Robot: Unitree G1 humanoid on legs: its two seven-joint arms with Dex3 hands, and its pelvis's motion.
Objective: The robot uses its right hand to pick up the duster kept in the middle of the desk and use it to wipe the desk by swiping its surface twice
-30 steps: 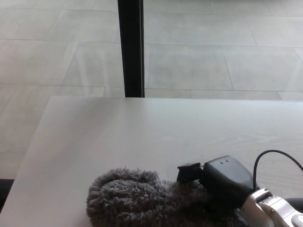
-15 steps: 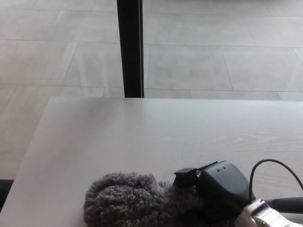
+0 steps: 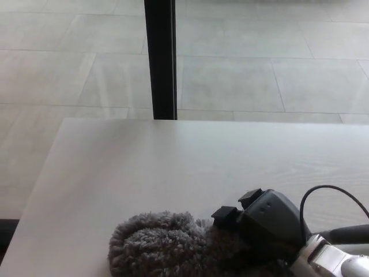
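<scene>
Item: right hand (image 3: 268,222) grasping the grey duster (image 3: 167,245) on the desk (image 3: 144,167).
The fluffy head rests on the desk, just left of the hand.

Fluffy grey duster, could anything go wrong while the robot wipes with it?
1. The duster sits near the desk's left and near edges, so a long swipe that way might carry it over the edge.
2. The right hand lies against the fluff, and the grip itself is hidden; if loose, the duster could slip out mid-swipe.
3. The black cable loops above the wrist and could perhaps drag on the desk.
</scene>
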